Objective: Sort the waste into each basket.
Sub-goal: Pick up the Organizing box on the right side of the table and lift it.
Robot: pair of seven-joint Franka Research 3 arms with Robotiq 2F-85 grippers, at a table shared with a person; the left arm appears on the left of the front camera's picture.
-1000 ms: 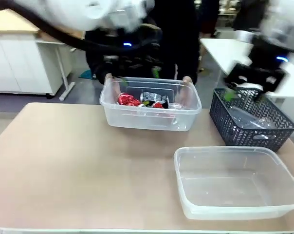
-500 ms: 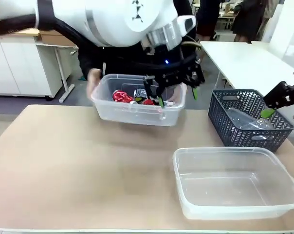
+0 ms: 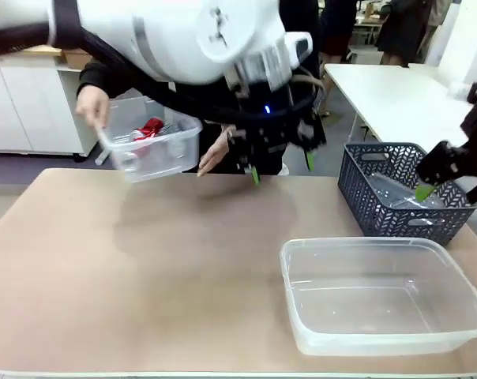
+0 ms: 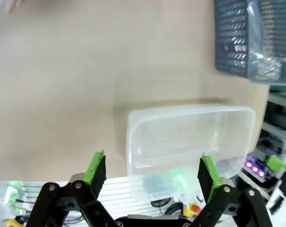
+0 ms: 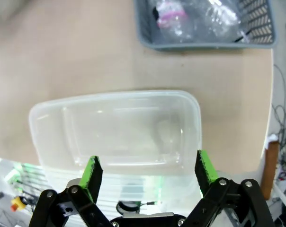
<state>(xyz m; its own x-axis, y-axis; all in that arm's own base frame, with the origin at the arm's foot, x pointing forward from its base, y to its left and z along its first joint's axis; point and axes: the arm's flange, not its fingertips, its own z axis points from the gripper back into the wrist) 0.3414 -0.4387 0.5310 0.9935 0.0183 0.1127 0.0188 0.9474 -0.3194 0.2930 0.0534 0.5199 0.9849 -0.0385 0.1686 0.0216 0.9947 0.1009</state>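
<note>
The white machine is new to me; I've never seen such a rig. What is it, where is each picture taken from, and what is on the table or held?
It is a robot with two white arms. The front picture looks across the table from between them. The other two come from wrist cameras looking along the left arm's fingers and the right arm's fingers, black with green pads, both pairs open and empty. On the table sit an empty clear tub and a dark basket holding see-through plastic waste. Opposite, a person's hand holds up a second tub of red cans.
</note>
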